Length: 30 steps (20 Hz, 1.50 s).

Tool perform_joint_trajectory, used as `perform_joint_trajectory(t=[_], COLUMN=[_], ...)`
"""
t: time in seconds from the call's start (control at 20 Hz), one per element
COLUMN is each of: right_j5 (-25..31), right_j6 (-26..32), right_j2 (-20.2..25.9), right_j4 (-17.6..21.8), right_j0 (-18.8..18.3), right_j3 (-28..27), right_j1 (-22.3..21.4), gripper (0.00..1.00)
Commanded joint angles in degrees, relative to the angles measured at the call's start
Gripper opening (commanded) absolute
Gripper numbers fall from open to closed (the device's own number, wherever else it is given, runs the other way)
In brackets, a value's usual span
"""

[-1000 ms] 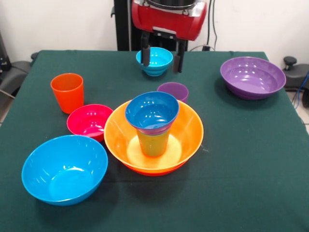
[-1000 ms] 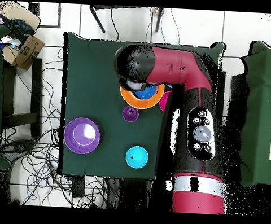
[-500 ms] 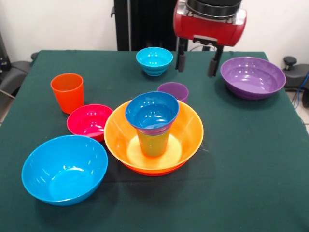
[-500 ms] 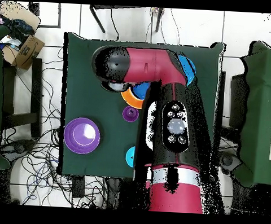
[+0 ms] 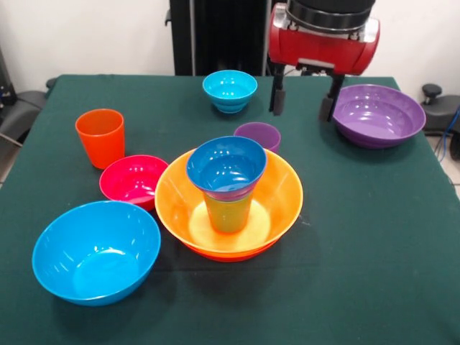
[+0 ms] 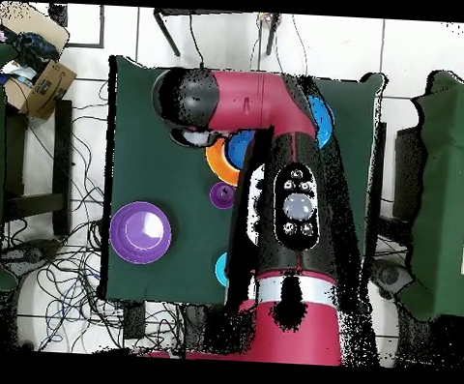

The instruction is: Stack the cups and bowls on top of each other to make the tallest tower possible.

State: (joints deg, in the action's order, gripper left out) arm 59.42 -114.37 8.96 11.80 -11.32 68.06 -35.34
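Note:
My gripper [image 5: 302,105] hangs open and empty high above the table, just right of the tower. The tower stands mid-table: the yellow-orange bowl [image 5: 284,198] sits in an orange-red bowl [image 5: 230,256] and holds the lime green cup [image 5: 227,213], with the dark blue bowl [image 5: 226,167] on top. The purple cup [image 5: 257,135] stands just behind it. The orange cup [image 5: 100,136], magenta bowl [image 5: 134,180] and sky-blue bowl [image 5: 95,250] are on the left.
The dark green table [image 5: 359,251] carries everything. In the overhead view the arm [image 6: 279,115] covers much of the table. The purple bowl [image 6: 140,232], the purple cup [image 6: 223,194] and part of the yellow-orange bowl [image 6: 216,162] show beside it.
In the front view my gripper has moved right, from over the tower to the right of it, still open and empty. No cup or bowl has moved.

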Motion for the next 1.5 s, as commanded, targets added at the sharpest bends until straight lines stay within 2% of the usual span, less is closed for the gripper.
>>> perform_joint_trajectory(t=[0.05,0.3,0.75,0.95,1.15,1.5], right_j5=[9.19,9.77,13.12,15.70,20.83,28.02], right_j6=[-1.24,-2.82,-0.93,2.05,5.37,7.89], right_j2=[3.39,2.73,3.03,4.01,5.78,8.93], right_j4=[0.45,-0.17,-0.40,0.70,2.20,6.49], right_j0=[1.63,2.88,3.71,3.67,3.96,5.37], right_j3=[-13.07,-15.66,-24.31,-32.11,-42.72,-55.89], right_j1=[10.44,11.89,16.61,21.27,26.63,31.88], gripper=[1.00,1.00,1.00,1.00,1.00,1.00])
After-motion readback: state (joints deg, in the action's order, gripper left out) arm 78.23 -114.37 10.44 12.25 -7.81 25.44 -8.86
